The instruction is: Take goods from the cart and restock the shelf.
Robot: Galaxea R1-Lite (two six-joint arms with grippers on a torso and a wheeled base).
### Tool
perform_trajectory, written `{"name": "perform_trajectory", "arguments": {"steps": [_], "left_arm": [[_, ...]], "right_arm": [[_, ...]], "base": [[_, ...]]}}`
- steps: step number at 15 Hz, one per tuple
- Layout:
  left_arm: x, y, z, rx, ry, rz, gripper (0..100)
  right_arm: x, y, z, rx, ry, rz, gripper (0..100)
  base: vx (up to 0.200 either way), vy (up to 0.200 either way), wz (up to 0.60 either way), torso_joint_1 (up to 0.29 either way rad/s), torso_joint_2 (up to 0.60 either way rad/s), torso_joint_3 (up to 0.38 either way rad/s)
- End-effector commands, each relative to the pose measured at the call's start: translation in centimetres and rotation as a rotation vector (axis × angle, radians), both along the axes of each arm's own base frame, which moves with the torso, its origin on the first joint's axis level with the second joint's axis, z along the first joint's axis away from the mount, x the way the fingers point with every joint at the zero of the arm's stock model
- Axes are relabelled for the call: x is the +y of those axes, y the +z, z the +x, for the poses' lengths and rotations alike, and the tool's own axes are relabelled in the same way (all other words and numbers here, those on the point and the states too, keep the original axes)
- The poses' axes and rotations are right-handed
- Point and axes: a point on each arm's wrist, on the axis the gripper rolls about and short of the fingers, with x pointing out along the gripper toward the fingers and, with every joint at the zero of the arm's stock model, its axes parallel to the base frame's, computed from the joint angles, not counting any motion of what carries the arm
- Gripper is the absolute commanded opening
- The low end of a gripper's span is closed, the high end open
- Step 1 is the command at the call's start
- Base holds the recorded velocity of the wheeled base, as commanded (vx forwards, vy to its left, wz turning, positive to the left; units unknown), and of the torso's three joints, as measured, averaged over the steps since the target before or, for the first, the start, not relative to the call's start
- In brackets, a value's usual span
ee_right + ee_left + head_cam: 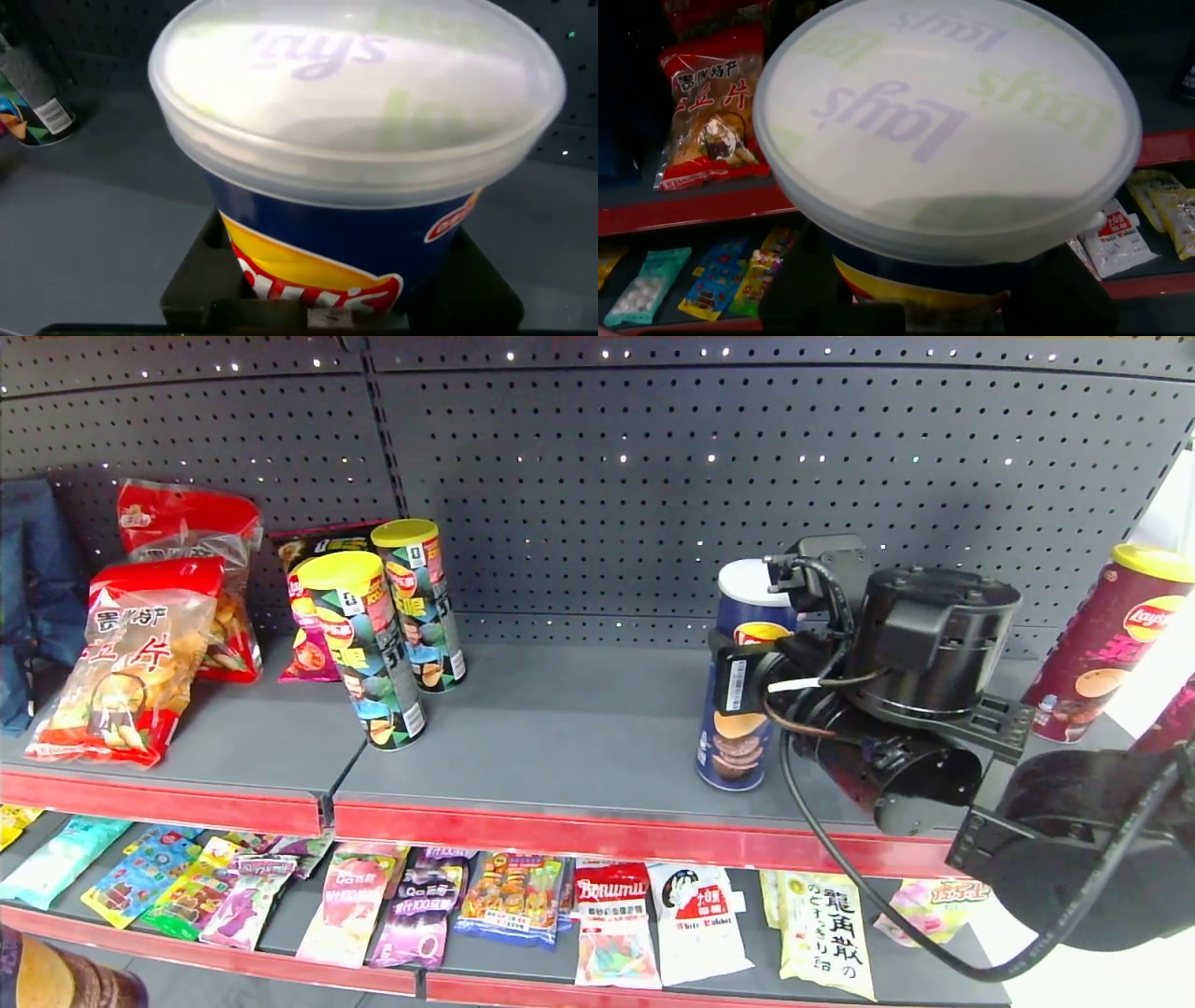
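A blue chip can (738, 737) with a white lid stands upright on the grey shelf (579, 728), right of its middle. My right gripper (747, 667) is shut on its upper half from the right. In the right wrist view the same can (364, 140) sits between the black fingers (196, 280) of that gripper (336, 299). My left gripper (924, 299) is shut on a second blue and yellow can (952, 121) with a translucent lid. This can hangs in front of the shelves, level with the red shelf edge (682, 210).
Two teal cans with yellow lids (364, 644) (420, 602) and red snack bags (131, 663) fill the shelf's left part. A maroon can (1106, 644) stands at the far right. Bare shelf lies between the teal cans and the blue can. Several flat packets (513, 905) line the lower shelf.
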Motion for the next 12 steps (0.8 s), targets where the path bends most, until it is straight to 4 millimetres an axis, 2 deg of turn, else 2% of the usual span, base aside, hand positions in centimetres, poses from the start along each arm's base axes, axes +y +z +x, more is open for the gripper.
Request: {"name": "perform_trajectory", "arguments": {"steps": [1,5,12], "left_arm": [[0.0,0.0,0.0,0.004,0.0,0.0,0],[0.0,0.0,0.0,0.001,0.0,0.0,0],[0.0,0.1,-0.2,-0.01,0.002,0.002,0]], "right_arm": [[-0.3,-0.7,-0.4,0.014,0.0,-0.018,0],[0.4,-0.3,-1.4,0.004,-0.002,-0.01,0],[0.6,-0.5,-1.8,0.009,-0.013,-0.018,0]], "base": [[0.0,0.0,0.0,0.0,0.0,0.0],[0.0,0.0,0.0,0.0,0.0,0.0],[0.0,0.0,0.0,0.0,0.0,0.0]]}}
